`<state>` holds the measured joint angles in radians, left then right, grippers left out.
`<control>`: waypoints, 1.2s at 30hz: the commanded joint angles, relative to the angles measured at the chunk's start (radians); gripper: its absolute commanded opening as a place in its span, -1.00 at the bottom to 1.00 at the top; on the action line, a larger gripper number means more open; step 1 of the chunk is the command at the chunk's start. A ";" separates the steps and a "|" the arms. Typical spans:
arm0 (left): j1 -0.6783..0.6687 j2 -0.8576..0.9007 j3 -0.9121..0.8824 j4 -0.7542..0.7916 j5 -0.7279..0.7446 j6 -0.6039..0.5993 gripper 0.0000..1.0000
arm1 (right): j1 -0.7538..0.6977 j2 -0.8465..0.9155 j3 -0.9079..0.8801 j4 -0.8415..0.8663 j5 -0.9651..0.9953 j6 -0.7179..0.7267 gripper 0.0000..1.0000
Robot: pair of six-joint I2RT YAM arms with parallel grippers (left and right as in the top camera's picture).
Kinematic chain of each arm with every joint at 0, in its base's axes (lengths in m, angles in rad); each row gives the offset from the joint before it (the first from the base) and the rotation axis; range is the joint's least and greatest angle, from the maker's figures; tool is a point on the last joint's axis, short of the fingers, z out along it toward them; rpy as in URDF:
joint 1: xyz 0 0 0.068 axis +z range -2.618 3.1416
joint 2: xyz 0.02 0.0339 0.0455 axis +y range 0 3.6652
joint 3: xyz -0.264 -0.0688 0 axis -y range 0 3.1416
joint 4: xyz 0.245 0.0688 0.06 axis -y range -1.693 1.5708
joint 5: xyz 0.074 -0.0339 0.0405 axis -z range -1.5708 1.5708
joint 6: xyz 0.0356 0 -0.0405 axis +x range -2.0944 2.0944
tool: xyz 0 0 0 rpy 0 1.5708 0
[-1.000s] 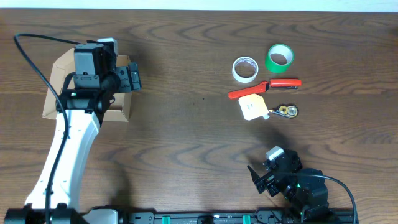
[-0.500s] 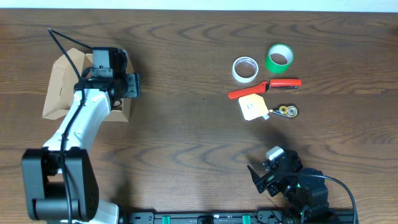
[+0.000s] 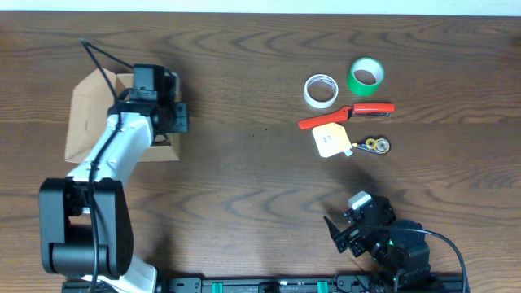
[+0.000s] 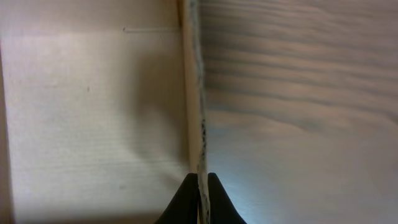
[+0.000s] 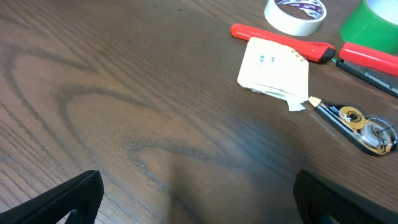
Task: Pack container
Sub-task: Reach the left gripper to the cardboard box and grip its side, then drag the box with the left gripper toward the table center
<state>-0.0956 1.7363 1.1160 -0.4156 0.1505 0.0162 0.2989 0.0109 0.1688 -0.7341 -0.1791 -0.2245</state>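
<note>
The left fingers (image 4: 185,200) are pressed together on the top edge of one wall of the small tan cardboard box (image 3: 88,118), pinching it. The left wrist view shows the dark tips on either side of that thin wall, with pale box floor on one side and wood grain on the other. Overhead, the arm hides the pinch, but the open box is seen at the left end of the dark wooden bench (image 3: 244,187).

The right fingers (image 5: 68,200) stand spread wide, holding nothing. Their wrist view looks across to a white tape roll (image 5: 295,14), a green tape roll (image 5: 379,25), a red-handled tool (image 5: 372,59), a tan paper tag (image 5: 273,65) and a small correction tape dispenser. Overhead, these are grouped well apart from the box.
</note>
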 commanded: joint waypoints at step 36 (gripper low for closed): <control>-0.517 -0.071 0.073 -0.234 0.004 1.004 0.16 | 0.009 -0.005 -0.003 0.000 0.007 -0.013 0.99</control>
<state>-0.6170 1.6825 1.1759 -0.6468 0.1371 1.0744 0.2989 0.0109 0.1688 -0.7341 -0.1791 -0.2245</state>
